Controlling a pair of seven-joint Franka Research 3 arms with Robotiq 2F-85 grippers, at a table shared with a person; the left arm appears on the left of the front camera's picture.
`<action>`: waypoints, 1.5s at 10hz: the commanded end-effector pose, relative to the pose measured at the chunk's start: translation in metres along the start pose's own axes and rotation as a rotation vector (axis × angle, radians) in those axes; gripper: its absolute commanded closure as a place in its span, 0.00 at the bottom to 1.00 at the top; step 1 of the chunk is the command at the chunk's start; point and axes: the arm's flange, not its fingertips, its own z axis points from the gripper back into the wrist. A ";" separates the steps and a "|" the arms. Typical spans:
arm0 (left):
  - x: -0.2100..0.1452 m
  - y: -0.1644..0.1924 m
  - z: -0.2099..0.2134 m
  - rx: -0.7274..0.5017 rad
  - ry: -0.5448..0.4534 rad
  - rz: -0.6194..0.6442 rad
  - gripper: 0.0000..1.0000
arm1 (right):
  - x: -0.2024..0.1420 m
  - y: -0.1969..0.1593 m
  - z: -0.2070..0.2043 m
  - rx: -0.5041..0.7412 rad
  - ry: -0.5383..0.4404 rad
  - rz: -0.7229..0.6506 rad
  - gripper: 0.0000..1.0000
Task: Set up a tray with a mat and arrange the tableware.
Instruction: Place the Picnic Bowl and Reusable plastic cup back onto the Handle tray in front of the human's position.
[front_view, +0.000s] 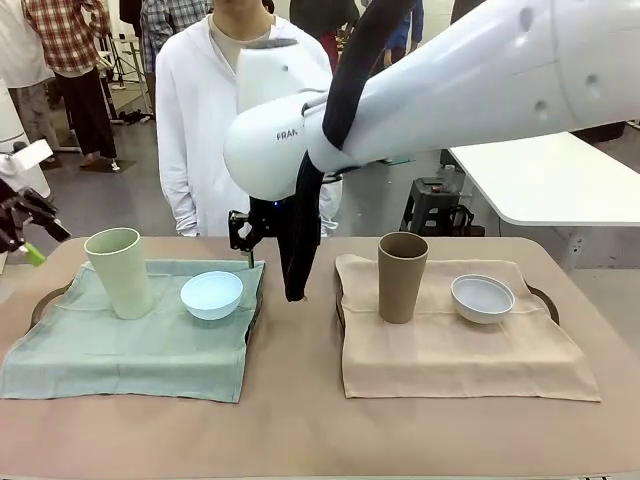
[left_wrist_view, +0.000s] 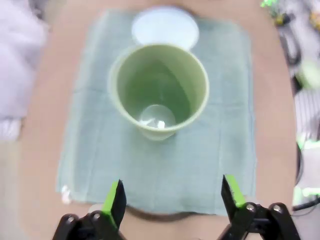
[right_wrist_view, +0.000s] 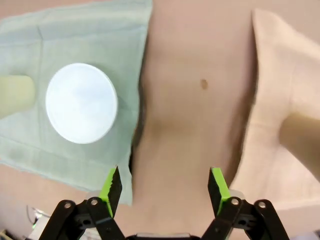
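- Nearest the front camera, the white right arm (front_view: 470, 90) fills the upper right and centre of the frame; it reaches across the middle, which puts its wrist over the gap between the two place settings.
- Brown tabletop (front_view: 295, 400) runs across the whole lower frame and carries both settings side by side.
- At lower left, the green mat (front_view: 130, 350) is draped over a dark tray (front_view: 45, 300), whose rim shows at the cloth's left edge; the mat cushions what stands on it.
- At lower right, the beige mat (front_view: 450, 345) covers a second tray (front_view: 545, 297) the same way, so the two sets mirror each other.
- Left of centre, the pale green tumbler (front_view: 120, 272) stands upright on the green mat, with the light blue bowl (front_view: 212, 294) just beside it on its right.
- Right of centre, the brown tumbler (front_view: 402, 277) stands upright on the beige mat, with the whitish bowl (front_view: 482, 298) near it on its right; each colour pair is on its matching cloth, so the arrangement looks largely done.
- In its wrist view, the right gripper (right_wrist_view: 164, 189) has its green pads spread wide over bare table between the mats, holding nothing.
- Smallest, the left gripper (left_wrist_view: 174, 196) hangs above the green mat's left edge, jaws fully apart and empty, looking down into the pale green tumbler.
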 end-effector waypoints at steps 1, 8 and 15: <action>0.038 -0.034 -0.007 0.081 0.174 0.267 0.00 | -0.021 -0.010 0.021 -0.052 -0.030 -0.030 0.11; 0.143 -0.121 0.020 0.205 0.364 0.600 0.00 | -0.042 -0.018 0.070 -0.116 -0.082 -0.085 0.11; 0.163 -0.124 0.024 0.261 0.297 0.649 0.00 | -0.032 -0.020 0.070 -0.090 -0.055 -0.070 0.11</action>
